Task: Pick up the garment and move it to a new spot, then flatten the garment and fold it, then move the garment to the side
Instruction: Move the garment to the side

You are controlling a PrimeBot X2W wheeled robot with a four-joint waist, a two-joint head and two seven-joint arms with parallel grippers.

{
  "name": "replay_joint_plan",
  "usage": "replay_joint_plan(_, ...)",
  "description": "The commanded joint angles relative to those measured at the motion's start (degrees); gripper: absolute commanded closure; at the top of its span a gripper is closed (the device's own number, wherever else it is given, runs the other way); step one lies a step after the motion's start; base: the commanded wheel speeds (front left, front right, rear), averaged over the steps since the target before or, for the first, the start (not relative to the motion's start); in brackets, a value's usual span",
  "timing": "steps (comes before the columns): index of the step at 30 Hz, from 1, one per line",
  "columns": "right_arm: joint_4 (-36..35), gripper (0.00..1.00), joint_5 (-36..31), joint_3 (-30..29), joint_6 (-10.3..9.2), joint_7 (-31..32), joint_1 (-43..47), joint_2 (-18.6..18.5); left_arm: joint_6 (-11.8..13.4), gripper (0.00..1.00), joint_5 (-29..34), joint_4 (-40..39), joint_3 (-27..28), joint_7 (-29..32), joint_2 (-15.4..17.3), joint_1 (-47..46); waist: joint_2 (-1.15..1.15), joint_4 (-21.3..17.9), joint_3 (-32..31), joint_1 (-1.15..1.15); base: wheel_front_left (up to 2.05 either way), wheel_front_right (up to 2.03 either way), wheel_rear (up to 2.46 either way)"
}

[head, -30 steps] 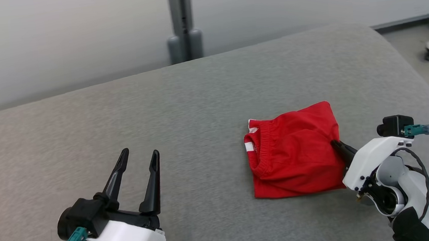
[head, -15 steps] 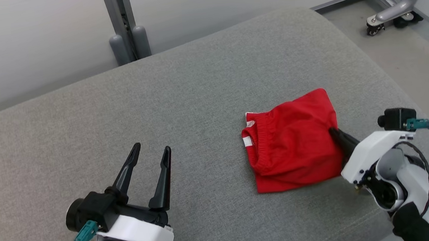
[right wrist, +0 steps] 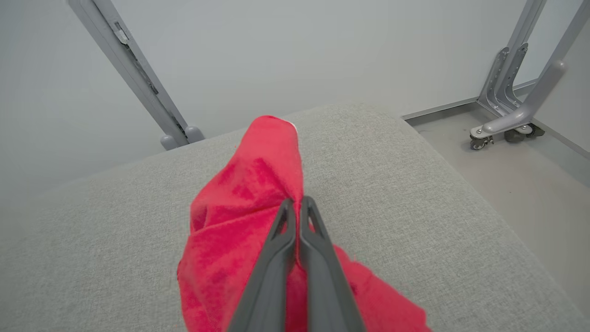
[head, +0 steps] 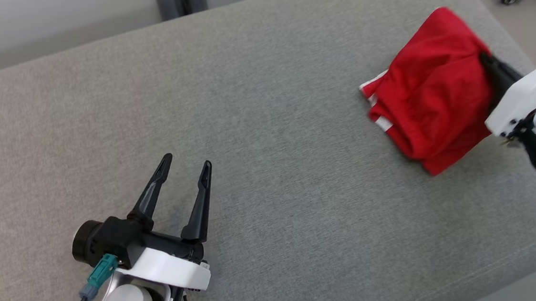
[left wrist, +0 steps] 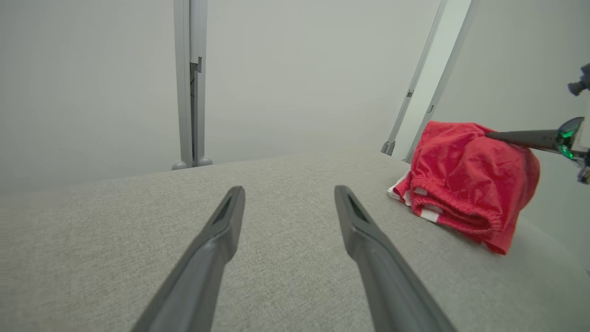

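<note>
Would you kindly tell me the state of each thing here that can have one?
red garment: folded, bunched, one edge pinched and raised, waistband side low on the grey cushion.
right gripper: shut on the red garment.
left gripper: open, empty.

Red garment (head: 431, 94) w/ white trim (left wrist: 431, 215), grey fabric surface (head: 266, 122)

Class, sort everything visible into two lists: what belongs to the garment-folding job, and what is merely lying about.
Job: garment; right hand, shut on it; left hand, open; grey cushion.
Lying about: metal post; wheeled frame.
</note>
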Motion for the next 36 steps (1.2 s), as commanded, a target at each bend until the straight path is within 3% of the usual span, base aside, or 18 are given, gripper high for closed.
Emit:
replay_joint_plan(1,2.2,1.0,-0.5,-0.2,0.01,-0.8,-2.3,-1.5,-0.4,0.0,0.3,-0.2,-0.2,-0.1,0.6,-1.3,0.0,1.7,2.3,0.0,0.0,0.0,0.0)
replay_joint_plan(8,11.1,1.0,-3.0,-1.3,0.01,-3.0,-7.5,-4.2,-0.4,0.0,0.2,-0.3,-0.5,-0.1,1.4,-2.5,0.0,2.5,4.0,0.0,0.0,0.0,0.0)
replay_joint_plan(13,17.7,1.0,-4.5,-1.9,0.01,-4.9,-10.1,-3.0,-0.4,0.0,-0.3,-0.1,-0.3,-0.1,1.6,-2.8,0.0,2.4,4.2,0.0,0.0,0.0,0.0)
replay_joint_plan(14,18.5,0.76,-4.7,-1.9,0.0,-5.4,-10.4,-2.8,-0.5,0.0,-0.3,0.0,-0.3,-0.1,1.6,-2.9,0.0,2.4,4.2,0.0,0.0,0.0,0.0)
replay_joint_plan(15,19.6,0.25,-4.9,-2.0,0.0,-5.8,-10.6,-2.6,-0.5,0.0,-0.3,0.0,-0.2,-0.1,1.6,-2.9,0.0,2.4,4.1,0.0,0.0,0.0,0.0)
replay_joint_plan(16,20.3,0.0,-5.2,-1.9,0.0,-6.3,-10.8,-2.3,-0.5,0.0,-0.3,0.1,-0.2,-0.1,1.6,-3.0,0.0,2.5,4.0,0.0,0.0,0.0,0.0)
replay_joint_plan(26,22.8,0.0,-9.2,-1.0,0.0,-13.4,-12.9,-1.4,-0.3,0.0,-1.0,-0.1,1.1,-0.1,0.9,-1.3,0.0,3.1,0.5,0.0,0.0,0.0,0.0)
replay_joint_plan(31,16.9,0.0,-10.2,-0.9,0.0,-14.6,-11.3,-1.2,-0.1,0.0,-0.5,-0.8,3.0,-0.1,0.5,0.2,0.0,3.8,-2.4,0.0,0.0,0.0,0.0)
replay_joint_plan(36,5.5,0.0,-13.7,-5.3,0.0,-14.6,-6.7,-2.2,0.1,0.0,0.1,-1.4,5.4,-0.1,0.8,2.0,0.0,5.6,-5.1,0.0,0.0,0.0,0.0)
